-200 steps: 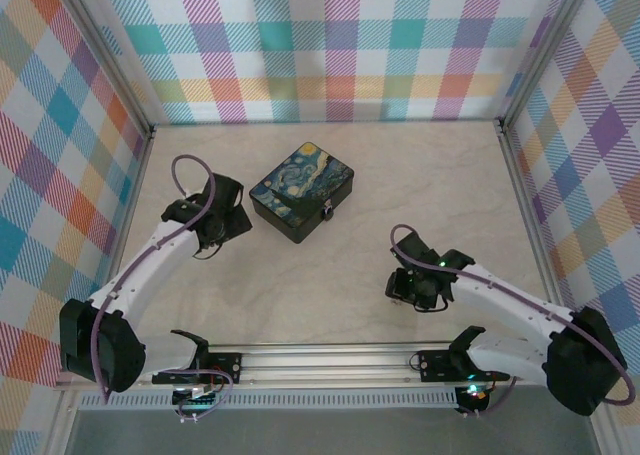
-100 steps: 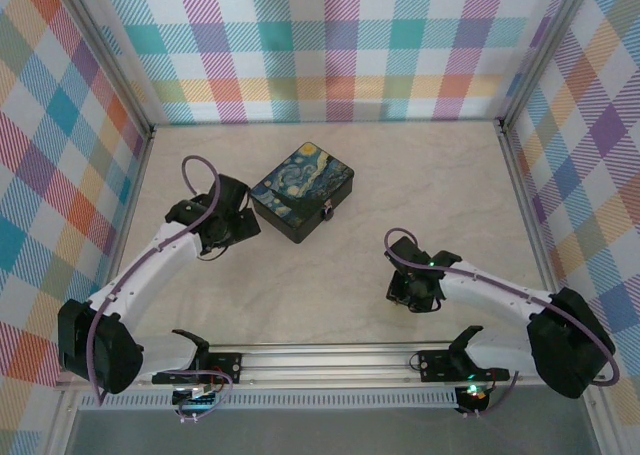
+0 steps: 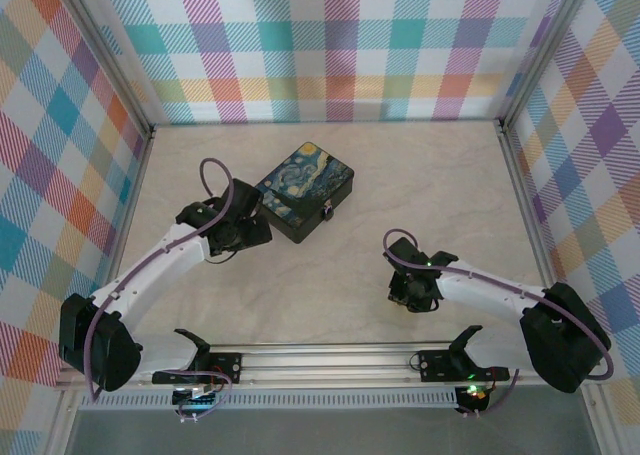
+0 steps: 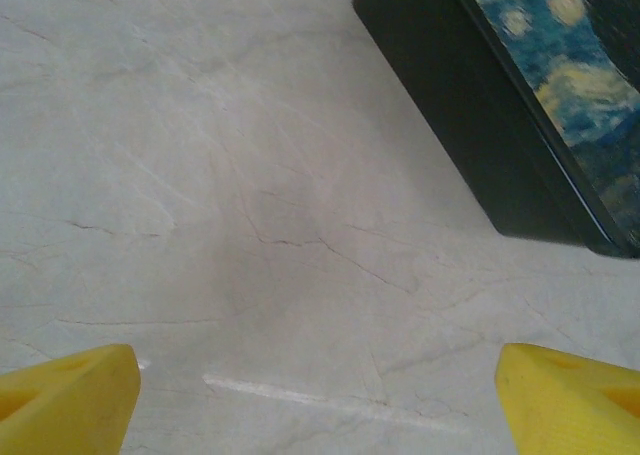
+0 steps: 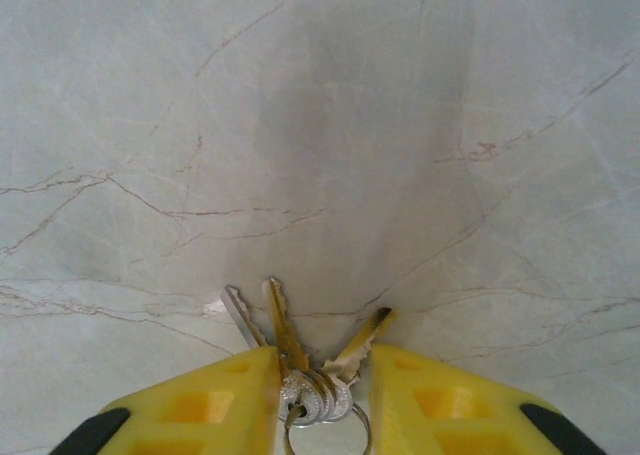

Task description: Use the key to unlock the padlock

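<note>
Over on the table (image 3: pixel 400 175) the box (image 3: pixel 305 187) sits centre, left gripper (image 4: pixel 320 400) spread wide beside it, right gripper (image 5: pixel 322 400) well apart, padlock (image 3: pixel 327 213) on the box's side facing that arm, key (image 5: pixel 283 330) bunch between the right jaws, blades pointing away, can't tell if pinched.

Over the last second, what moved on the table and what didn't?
The left arm swung right, bringing the open left pincer up to the near-left side of the painted box. The right arm lowered slightly toward the table; the right pincer now straddles the bunch of keys, grip unclear. The box and the padlock on its front stayed put.
</note>
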